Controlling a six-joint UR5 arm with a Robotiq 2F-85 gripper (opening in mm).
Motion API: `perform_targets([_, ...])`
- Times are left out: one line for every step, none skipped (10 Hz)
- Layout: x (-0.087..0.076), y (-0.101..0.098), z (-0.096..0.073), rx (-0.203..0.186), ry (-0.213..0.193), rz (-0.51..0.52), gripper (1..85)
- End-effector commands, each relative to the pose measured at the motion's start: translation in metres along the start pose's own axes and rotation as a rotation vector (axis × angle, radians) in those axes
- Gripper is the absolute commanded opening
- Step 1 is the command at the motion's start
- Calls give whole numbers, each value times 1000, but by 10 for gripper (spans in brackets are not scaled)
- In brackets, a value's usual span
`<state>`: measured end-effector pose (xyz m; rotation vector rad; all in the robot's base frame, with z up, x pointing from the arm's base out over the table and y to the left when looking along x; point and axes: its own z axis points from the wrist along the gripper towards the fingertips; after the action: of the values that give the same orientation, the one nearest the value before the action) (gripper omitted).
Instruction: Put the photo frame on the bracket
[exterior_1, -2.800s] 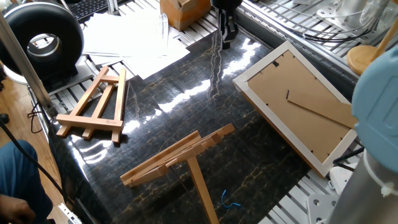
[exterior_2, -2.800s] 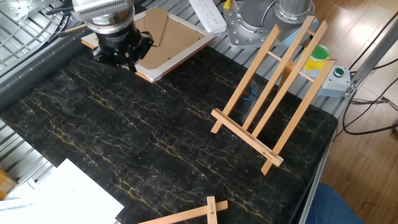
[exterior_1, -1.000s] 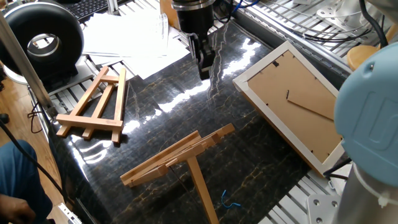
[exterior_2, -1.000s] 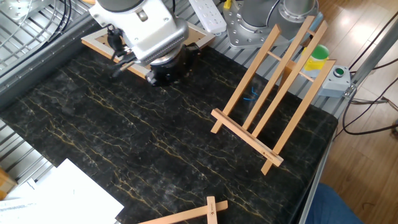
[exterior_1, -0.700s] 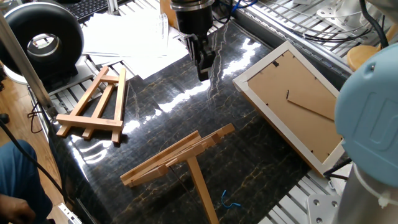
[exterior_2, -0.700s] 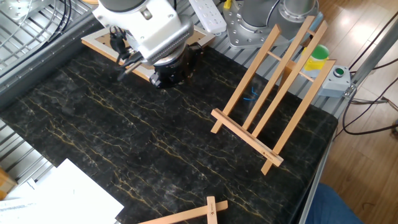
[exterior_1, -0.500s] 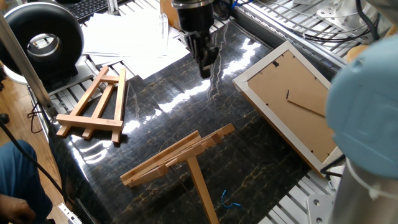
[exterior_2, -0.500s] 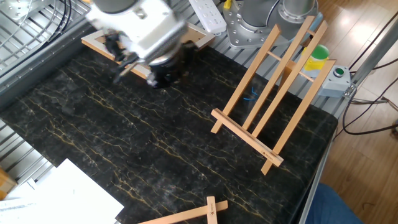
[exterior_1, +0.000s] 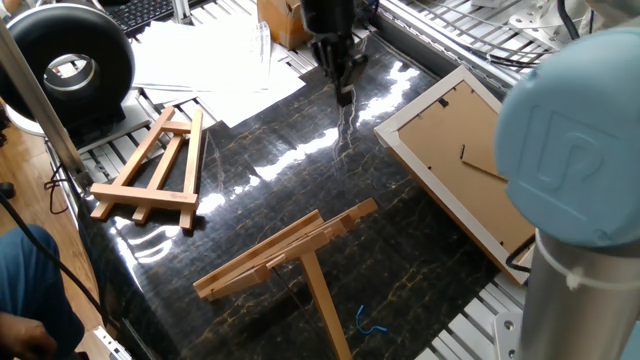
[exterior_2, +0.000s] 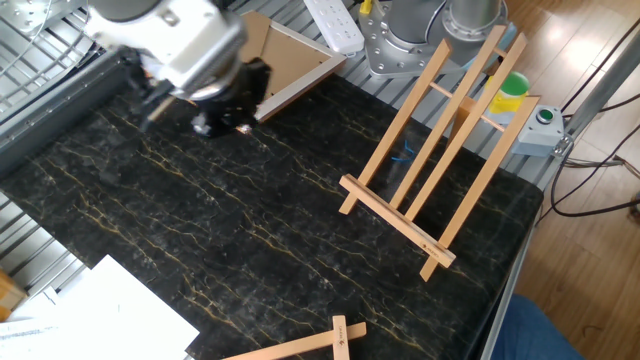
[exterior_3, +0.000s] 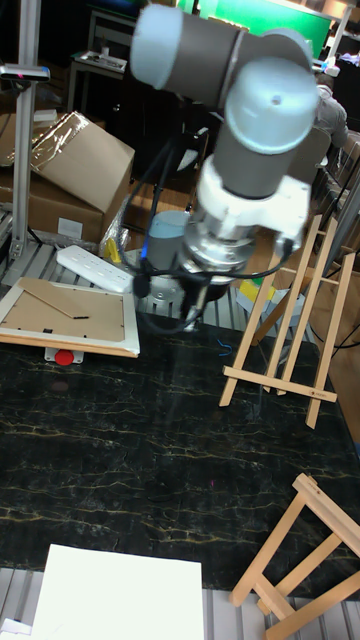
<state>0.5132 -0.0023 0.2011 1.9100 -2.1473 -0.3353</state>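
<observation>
The photo frame (exterior_1: 455, 160) lies back-up at the table's edge, white border around brown fibreboard with the stand flap flat; it also shows as the photo frame (exterior_3: 68, 316) and the partly hidden photo frame (exterior_2: 292, 58). The bracket (exterior_2: 432, 160), a light-wood easel of long slats, stands apart from the frame on its rear leg; it is the bracket (exterior_1: 285, 252) and the bracket (exterior_3: 288, 335). My gripper (exterior_1: 344, 92) hangs fingers-down over the dark tabletop just off the frame's corner, holding nothing. Motion blurs the gripper (exterior_2: 222, 118) and the gripper (exterior_3: 188, 306), so its jaw gap is unclear.
A smaller A-shaped easel (exterior_1: 152, 168) lies flat near the white papers (exterior_1: 215, 62). A cardboard box (exterior_1: 290, 20) and a black ring light (exterior_1: 68, 62) sit beyond the dark table (exterior_1: 250, 180). A white power strip (exterior_2: 335, 25) lies by the arm's base.
My gripper has swung away from the table's middle toward the far edge, along the photo frame's side, uncovering more of the frame. Frame and both easels have not moved.
</observation>
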Motion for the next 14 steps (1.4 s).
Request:
perform_targets([9, -11, 1, 15, -13, 2, 10])
perform_targets([12, -8, -2, 16, 9, 14, 10])
perform_targets([12, 0, -7, 19, 32, 40, 10])
perform_targets([16, -1, -7, 24, 48, 77, 10])
perform_targets([24, -3, -8, 36, 76, 130, 10])
perform_targets([25, -9, -8, 58, 79, 170, 10])
perform_targets([20, -17, -8, 88, 55, 195, 10])
perform_targets([14, -31, -9, 140, 27, 179, 10])
perform_targets([10, -30, -9, 134, 13, 195, 10])
perform_targets([8, -29, -9, 133, 3, 203, 10])
perform_targets([3, -26, -9, 116, -15, 205, 10])
perform_targets([1, -23, -8, 104, -20, 192, 10])
perform_targets([-2, -18, -8, 87, -26, 166, 10])
perform_targets([-5, -16, -8, 78, -37, 150, 10])
